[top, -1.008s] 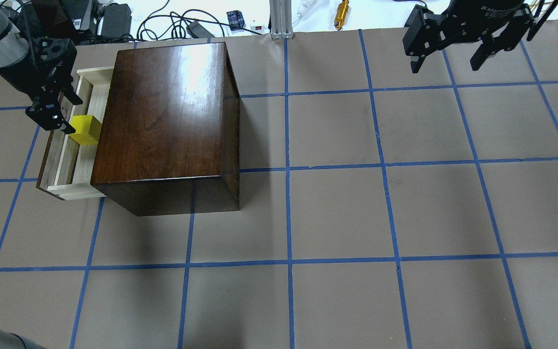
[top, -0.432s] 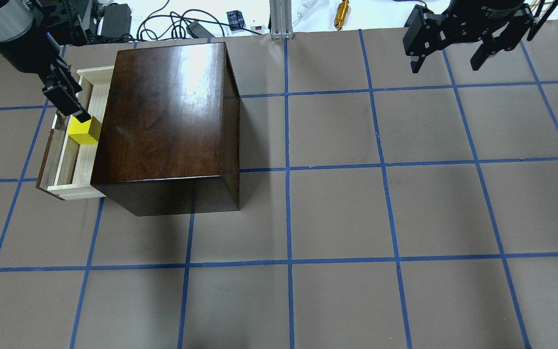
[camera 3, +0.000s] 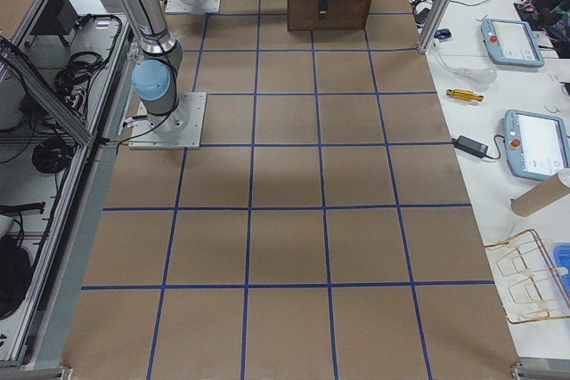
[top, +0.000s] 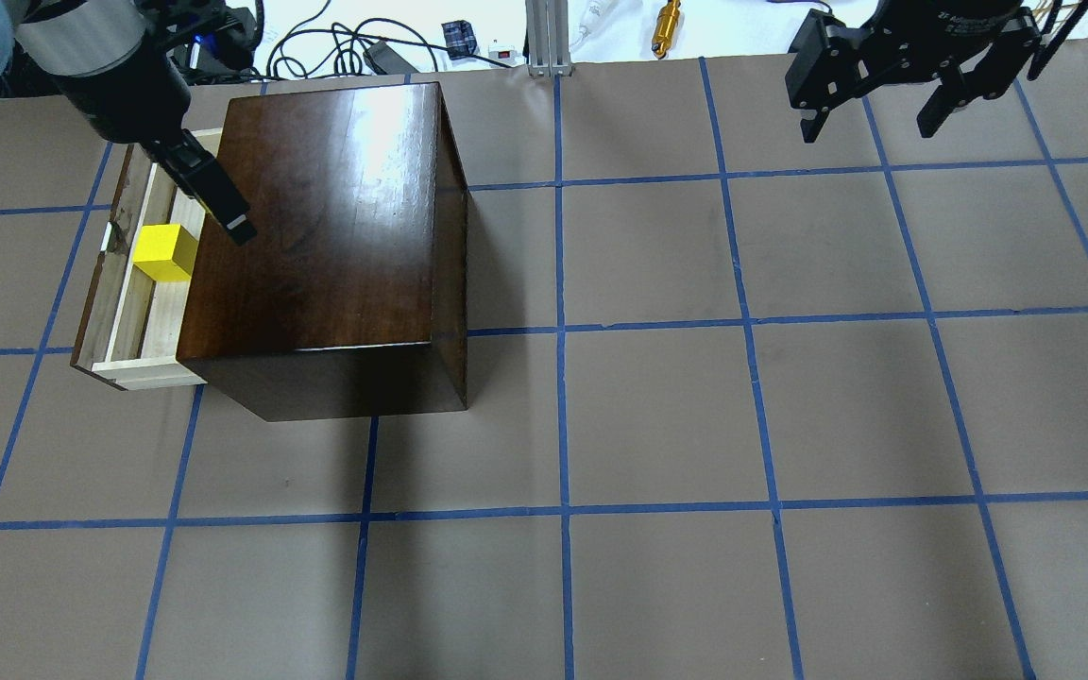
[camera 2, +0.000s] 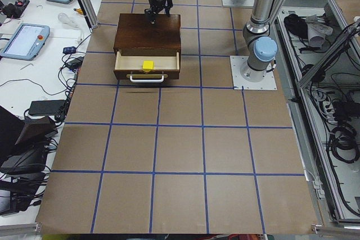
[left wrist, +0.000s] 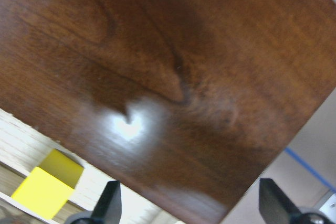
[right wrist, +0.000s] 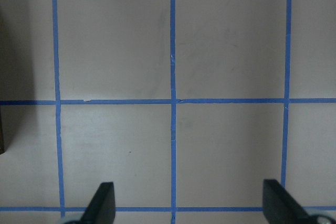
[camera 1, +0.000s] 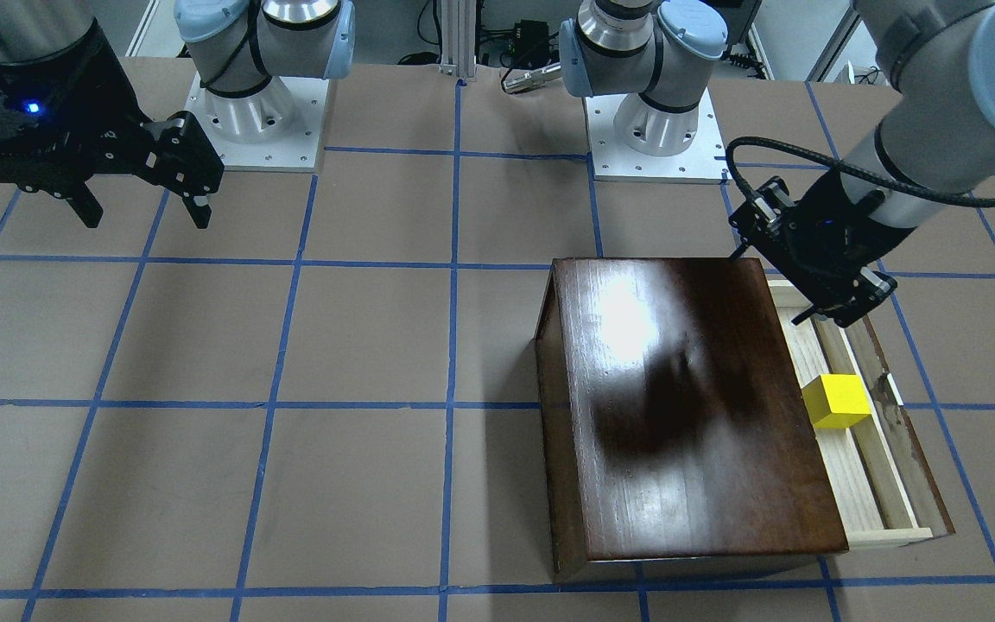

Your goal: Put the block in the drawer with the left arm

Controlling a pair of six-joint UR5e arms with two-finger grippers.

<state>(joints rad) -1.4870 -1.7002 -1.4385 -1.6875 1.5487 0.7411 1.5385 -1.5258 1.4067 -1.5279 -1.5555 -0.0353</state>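
At the left, find the yellow block [top: 164,253] lying loose on the pale floor of the pulled-out drawer [top: 159,321]; looks placed already. Just right, note the left gripper [top: 234,222] hovering above the dark cabinet [top: 327,227] top, fingers [left wrist: 110,200] spread, grasping nothing. Far right, over the worktop [top: 657,416], note the right gripper [top: 870,127], likewise released. Beware moving low: could clip the cabinet edge, shove the drawer, jolt the block.

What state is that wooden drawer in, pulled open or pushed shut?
Open. The drawer sticks out from the side of the dark cabinet, its pale inside is exposed, and the yellow block sits inside it.
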